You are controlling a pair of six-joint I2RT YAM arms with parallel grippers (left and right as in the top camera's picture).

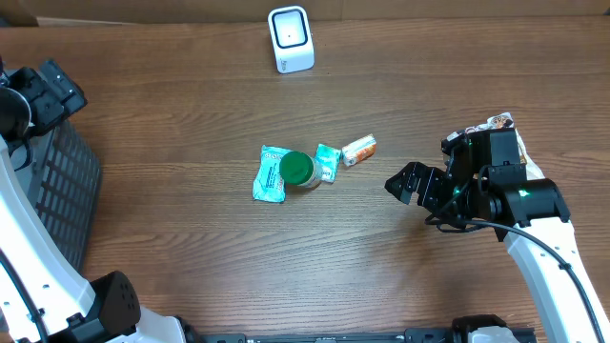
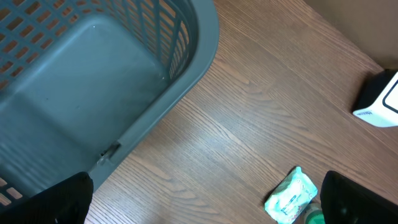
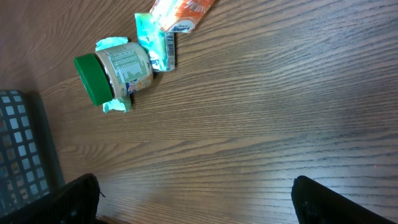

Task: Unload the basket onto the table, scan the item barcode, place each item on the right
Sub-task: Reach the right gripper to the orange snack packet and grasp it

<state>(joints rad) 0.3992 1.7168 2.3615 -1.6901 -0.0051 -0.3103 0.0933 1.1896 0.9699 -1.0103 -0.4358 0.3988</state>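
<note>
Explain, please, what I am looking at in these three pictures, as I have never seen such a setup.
Two robot arms work at a wooden table, each ending in a two-finger gripper. One picture looks down from above; the other two come from cameras on the wrists. The left gripper is by a grey basket, the right gripper a little away from the items; both are open and empty. In the middle lie a green-lidded jar, two teal packets and an orange packet. A white scanner stands at the far edge.

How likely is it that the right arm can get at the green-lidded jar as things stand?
Probably yes: the right gripper, open, faces the jar across bare table; only a teal packet lying against it could crowd the grasp.
</note>
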